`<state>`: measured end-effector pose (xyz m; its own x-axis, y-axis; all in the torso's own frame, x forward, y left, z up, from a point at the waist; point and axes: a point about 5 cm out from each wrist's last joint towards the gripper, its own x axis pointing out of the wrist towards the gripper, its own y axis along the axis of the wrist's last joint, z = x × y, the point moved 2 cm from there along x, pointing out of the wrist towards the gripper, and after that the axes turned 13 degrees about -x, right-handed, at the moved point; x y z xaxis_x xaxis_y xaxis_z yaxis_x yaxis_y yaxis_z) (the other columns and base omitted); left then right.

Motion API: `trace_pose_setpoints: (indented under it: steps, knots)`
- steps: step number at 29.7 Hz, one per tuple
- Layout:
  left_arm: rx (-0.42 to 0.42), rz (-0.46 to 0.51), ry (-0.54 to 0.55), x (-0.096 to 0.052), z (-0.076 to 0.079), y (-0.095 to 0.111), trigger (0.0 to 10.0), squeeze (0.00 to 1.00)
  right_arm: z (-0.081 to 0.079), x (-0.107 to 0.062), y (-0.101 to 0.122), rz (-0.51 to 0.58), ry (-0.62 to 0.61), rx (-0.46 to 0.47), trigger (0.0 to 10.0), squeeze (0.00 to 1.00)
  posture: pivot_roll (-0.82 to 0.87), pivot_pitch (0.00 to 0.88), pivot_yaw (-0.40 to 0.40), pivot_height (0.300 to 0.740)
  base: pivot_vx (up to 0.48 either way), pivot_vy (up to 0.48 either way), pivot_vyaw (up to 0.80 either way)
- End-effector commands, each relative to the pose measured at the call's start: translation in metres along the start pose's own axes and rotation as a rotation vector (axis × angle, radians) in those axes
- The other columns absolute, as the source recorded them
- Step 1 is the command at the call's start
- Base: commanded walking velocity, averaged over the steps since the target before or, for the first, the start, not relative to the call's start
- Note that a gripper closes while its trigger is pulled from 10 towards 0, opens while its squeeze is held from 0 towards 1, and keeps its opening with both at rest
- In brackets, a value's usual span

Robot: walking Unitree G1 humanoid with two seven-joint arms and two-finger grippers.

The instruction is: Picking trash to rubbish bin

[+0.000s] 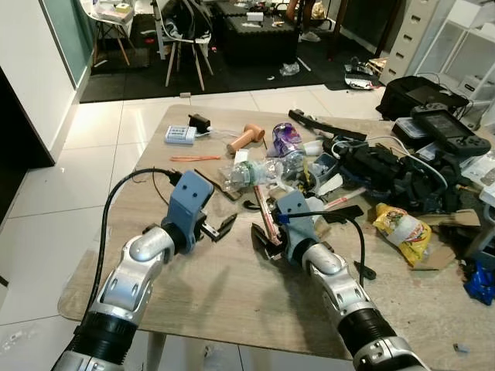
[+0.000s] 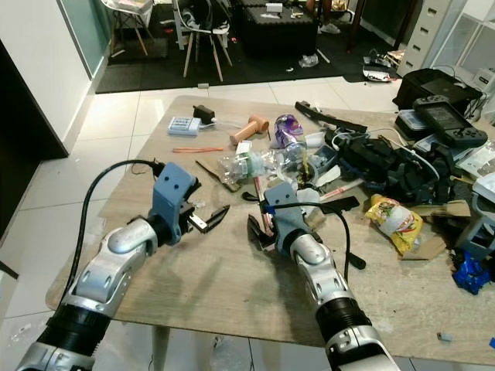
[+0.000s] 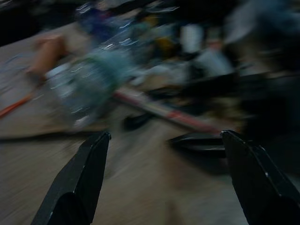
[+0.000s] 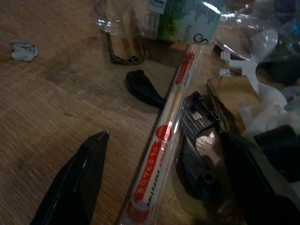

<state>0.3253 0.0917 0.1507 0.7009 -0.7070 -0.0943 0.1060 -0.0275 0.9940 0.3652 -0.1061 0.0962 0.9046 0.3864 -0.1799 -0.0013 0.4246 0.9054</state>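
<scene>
A long chopstick packet (image 4: 165,136) in a clear wrapper with red print lies on the wooden table (image 1: 209,294), also visible from the head (image 1: 263,207). My right gripper (image 1: 264,241) is low over its near end and open, with a finger (image 4: 79,183) on each side of the packet and neither touching it. At the packet's far end lies a crushed clear plastic bottle (image 1: 246,175). My left gripper (image 1: 219,229) hovers open to the left, empty, pointing at the bottle. A yellow snack bag (image 1: 402,229) lies to the right.
Clutter covers the table's far and right side: a black cable tangle (image 1: 387,174), a handheld console (image 1: 448,127), a purple item (image 1: 286,139), a wooden handle (image 1: 246,137) and a white box (image 1: 179,134). Small black plastic pieces (image 4: 143,89) lie beside the packet. Chairs (image 1: 186,39) stand beyond.
</scene>
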Motion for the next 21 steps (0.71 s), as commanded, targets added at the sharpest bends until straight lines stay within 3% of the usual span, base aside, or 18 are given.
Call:
trace_pose_setpoints:
  steps: [1, 7, 13, 20, 21]
  knots:
    - [0.016, -0.009, -0.040, -0.003, 0.003, -0.001, 10.0, 0.00, -0.013, -0.006, -0.030, -0.132, 0.040, 0.047, 10.0, 0.00, -0.08, 0.099, -0.004, 0.740, 0.000, 0.000, 0.00]
    - [0.033, -0.036, -0.033, -0.003, 0.002, -0.006, 10.0, 0.00, -0.016, -0.006, -0.034, -0.147, 0.071, 0.066, 10.0, 0.00, -0.08, 0.095, -0.004, 0.740, 0.000, 0.000, 0.00]
    - [0.032, -0.045, -0.042, -0.005, 0.002, -0.008, 10.0, 0.00, -0.025, -0.009, -0.045, -0.251, 0.184, -0.059, 10.0, 0.00, -0.08, 0.096, -0.004, 0.740, 0.000, 0.000, 0.00]
    - [0.040, -0.052, -0.052, -0.004, 0.003, -0.010, 10.0, 0.00, -0.027, -0.010, -0.048, -0.281, 0.191, -0.008, 10.0, 0.00, -0.08, 0.098, -0.001, 0.740, 0.000, 0.000, 0.00]
    - [0.045, -0.055, -0.055, -0.004, 0.004, -0.010, 10.0, 0.00, -0.027, -0.011, -0.049, -0.285, 0.192, 0.005, 8.7, 0.00, -0.08, 0.098, -0.001, 0.740, 0.000, 0.000, 0.00]
